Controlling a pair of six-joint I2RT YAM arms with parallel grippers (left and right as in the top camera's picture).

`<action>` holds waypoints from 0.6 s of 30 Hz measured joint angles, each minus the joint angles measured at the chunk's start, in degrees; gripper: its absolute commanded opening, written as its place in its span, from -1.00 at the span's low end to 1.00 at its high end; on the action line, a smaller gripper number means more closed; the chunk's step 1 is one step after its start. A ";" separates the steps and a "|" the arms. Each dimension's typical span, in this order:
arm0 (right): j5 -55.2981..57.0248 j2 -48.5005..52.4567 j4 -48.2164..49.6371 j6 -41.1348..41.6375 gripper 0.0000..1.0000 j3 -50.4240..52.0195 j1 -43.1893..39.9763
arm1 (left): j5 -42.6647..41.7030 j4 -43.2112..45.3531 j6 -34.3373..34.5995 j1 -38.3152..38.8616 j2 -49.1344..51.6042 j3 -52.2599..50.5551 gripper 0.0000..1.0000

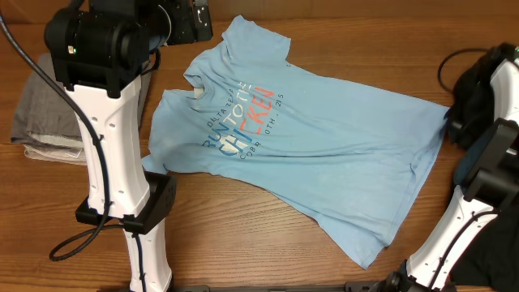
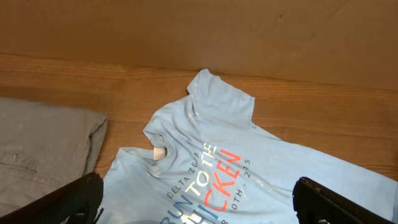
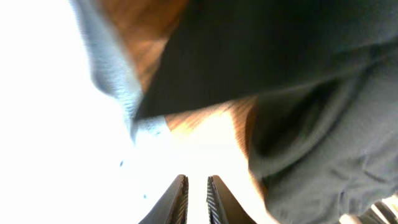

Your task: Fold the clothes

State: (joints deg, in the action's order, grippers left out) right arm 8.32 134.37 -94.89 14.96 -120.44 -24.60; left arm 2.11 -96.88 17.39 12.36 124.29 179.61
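T-shirt (image 1: 324, 138) is lying print-up and flattened, likely readying the first fold; your left gripper (image 2: 199, 200) is hanging spread wide, right gripper (image 3: 197, 199) barely parted, pinching nothing.

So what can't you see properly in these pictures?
Overhead: the shirt's small print is too tiny to read; the left arm covers part of the grey cloth.
Left wrist: the bottom edge cuts off the fingers.
Right wrist: glare and blur wash out the shirt.

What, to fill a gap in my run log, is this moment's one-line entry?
T-shirt: spread print-up, unfolded | left fingers: wide open, empty | right fingers: slightly parted, empty
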 measured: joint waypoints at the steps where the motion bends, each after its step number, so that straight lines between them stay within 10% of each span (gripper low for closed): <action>1: -1.81 -0.02 -1.68 -0.17 -0.70 -3.04 0.20 | 0.00 0.02 0.00 0.00 0.00 0.00 1.00; 10: -14.05 -3.96 -2.12 -1.03 -0.91 -5.38 5.03 | 0.00 0.02 0.00 0.00 0.00 0.00 1.00; 18: -11.41 -13.77 1.84 1.77 -0.92 12.35 8.92 | 0.00 0.02 0.00 0.00 0.00 0.00 1.00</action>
State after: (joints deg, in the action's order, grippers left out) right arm -3.09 120.60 -93.06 16.73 -108.09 -15.68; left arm 2.11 -96.86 17.39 12.36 124.29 179.61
